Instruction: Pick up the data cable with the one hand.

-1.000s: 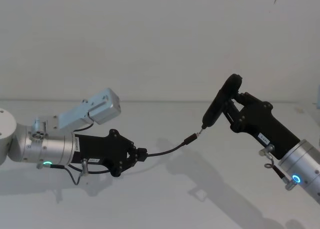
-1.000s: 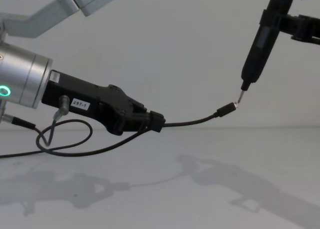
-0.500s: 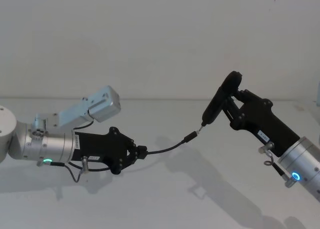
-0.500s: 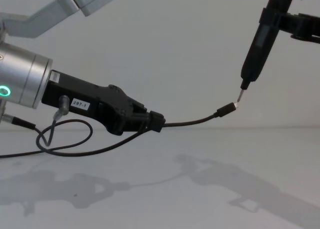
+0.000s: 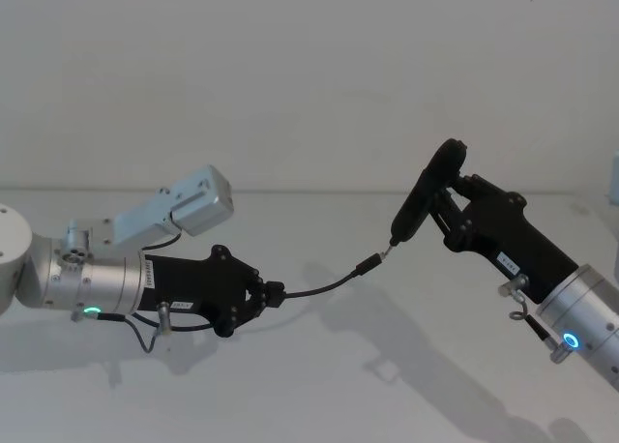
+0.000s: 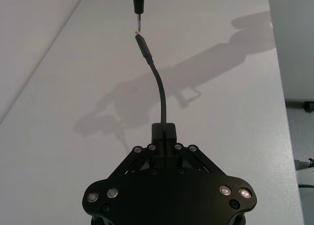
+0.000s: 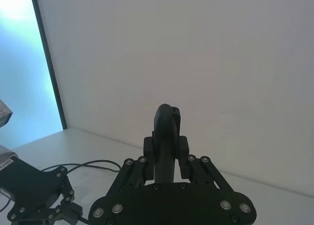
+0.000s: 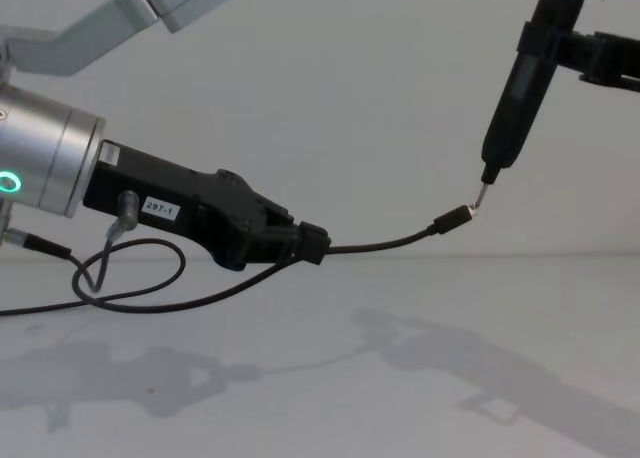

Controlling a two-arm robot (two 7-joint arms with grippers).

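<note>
Left black two-jaw gripper (image 8: pixel 300 240), jaws clamped on the thin black data cable (image 8: pixel 385 243); right black gripper (image 5: pixel 447 214), jaws holding the black pen-shaped tool (image 8: pixel 515 88), may knock the unsupported slim plug (image 8: pixel 453 218) aside beside the tool's tip.

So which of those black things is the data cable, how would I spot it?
Start at the left hand, low over the white table. The data cable is the thin black cord arching from it to a slim plug. Unlike the thicker pen-shaped tool in the right hand, it bends.

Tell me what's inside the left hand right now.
The left hand is shut on the data cable, whose plug end arcs out in the air toward the pen-shaped tool in the right hand. The gripped stretch is covered by the fingers.
</note>
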